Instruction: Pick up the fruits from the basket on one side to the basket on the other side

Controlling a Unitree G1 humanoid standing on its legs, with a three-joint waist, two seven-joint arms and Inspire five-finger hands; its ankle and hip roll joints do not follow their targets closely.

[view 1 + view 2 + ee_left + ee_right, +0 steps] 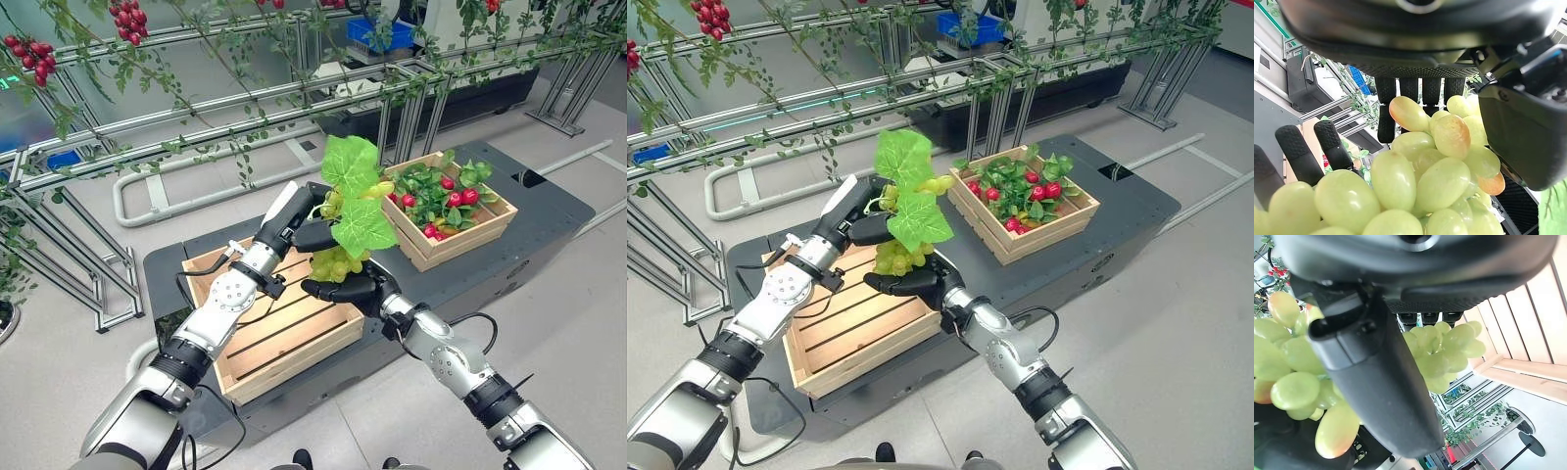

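Note:
A bunch of green grapes (333, 262) with big green leaves (353, 171) hangs between my two hands, above the right end of the empty wooden basket (284, 338). My left hand (294, 223) grips the top of the bunch; its wrist view has grapes (1430, 171) pinched between its fingers (1410, 90) and thumb. My right hand (343, 289) is turned sideways, thumb uppermost, around the lower part of the bunch with fingers nearly straight, touching the lowest grapes (1442, 350). The other basket (460, 237), to the right, holds red fruits (460, 198) among leaves.
Both baskets stand on a dark grey platform (549, 211). An aluminium frame with hanging vines and red berry clusters (29, 54) runs behind and to the left. Grey floor surrounds the platform.

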